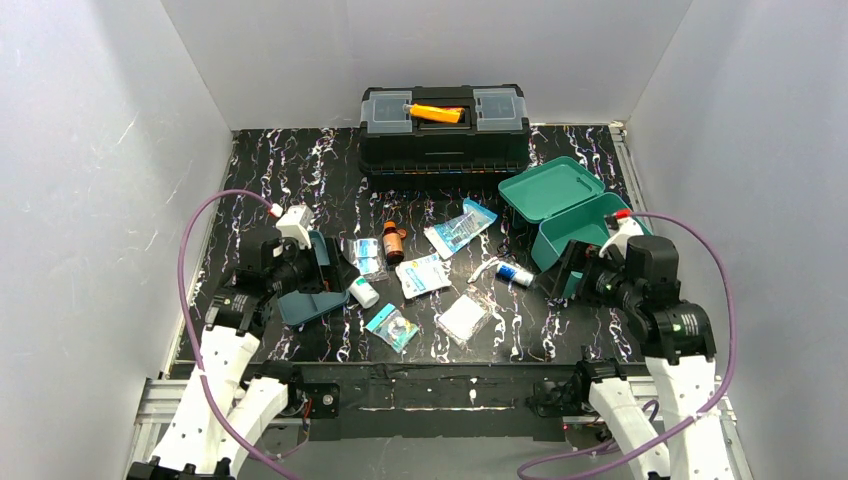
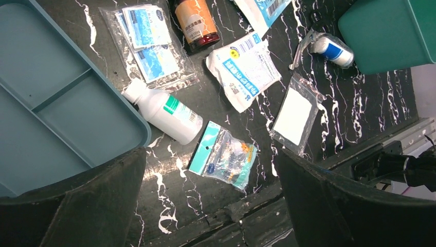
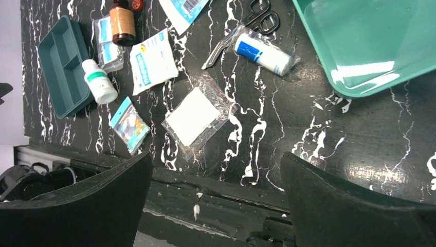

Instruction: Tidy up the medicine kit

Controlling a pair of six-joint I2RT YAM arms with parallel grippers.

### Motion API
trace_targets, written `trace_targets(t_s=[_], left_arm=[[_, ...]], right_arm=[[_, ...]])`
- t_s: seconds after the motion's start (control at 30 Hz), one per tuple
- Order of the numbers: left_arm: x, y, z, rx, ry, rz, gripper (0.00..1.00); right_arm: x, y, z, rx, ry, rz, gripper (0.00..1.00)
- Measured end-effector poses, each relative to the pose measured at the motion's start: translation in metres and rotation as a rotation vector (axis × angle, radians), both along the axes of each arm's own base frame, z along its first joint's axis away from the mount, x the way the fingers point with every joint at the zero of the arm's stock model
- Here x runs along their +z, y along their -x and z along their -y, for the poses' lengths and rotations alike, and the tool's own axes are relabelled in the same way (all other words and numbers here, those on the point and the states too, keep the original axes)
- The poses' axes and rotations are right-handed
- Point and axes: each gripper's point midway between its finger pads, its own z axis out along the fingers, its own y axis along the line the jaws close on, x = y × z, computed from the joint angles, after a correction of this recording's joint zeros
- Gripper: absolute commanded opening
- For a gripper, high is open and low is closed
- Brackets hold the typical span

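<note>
Probably the medicine kit (image 1: 590,225) wants filling one item at a time: pinch the flat packets (image 2: 244,69) by an edge, the white bottle (image 2: 164,114) across its middle. Teal and round-cornered, it sits open near the table's right edge, lid (image 1: 550,187) back. Its darker tray (image 1: 305,300) lies by the left edge. The left gripper (image 2: 211,154) and right gripper (image 3: 216,157) hang spread, empty.

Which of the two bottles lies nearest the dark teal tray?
The white bottle with the green label, right beside the tray; the brown bottle sits farther off.
</note>
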Motion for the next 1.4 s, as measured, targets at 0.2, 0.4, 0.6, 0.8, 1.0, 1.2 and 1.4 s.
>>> trace_targets(t_s=[0.2, 0.4, 0.6, 0.8, 1.0, 1.2, 1.4], left_arm=[[-0.003, -0.001, -0.002, 0.008, -0.011, -0.004, 1.0], [-0.007, -0.003, -0.002, 0.01, -0.016, -0.023, 1.0], [-0.008, -0.003, -0.003, 0.015, -0.019, -0.022, 0.99], [-0.008, -0.003, -0.003, 0.017, -0.021, -0.022, 0.99], [-0.009, -0.004, -0.006, 0.032, -0.032, -0.022, 0.99], [-0.013, -0.003, -0.012, 0.056, -0.055, -0.035, 0.99], [-0.012, -0.003, -0.015, 0.073, -0.066, -0.026, 0.99]], right_arm=[[0.006, -0.012, -0.009, 0.068, 0.012, -0.04, 1.0], [-0.002, -0.022, -0.022, 0.135, 0.029, -0.103, 1.0], [-0.012, -0.031, -0.047, 0.23, 0.085, -0.18, 0.95], [-0.016, -0.042, -0.07, 0.266, 0.12, -0.199, 0.88], [-0.033, -0.05, -0.103, 0.305, 0.122, -0.264, 0.82], [-0.056, -0.066, -0.147, 0.338, 0.157, -0.336, 0.73], [-0.106, -0.081, -0.181, 0.348, 0.233, -0.439, 0.65]])
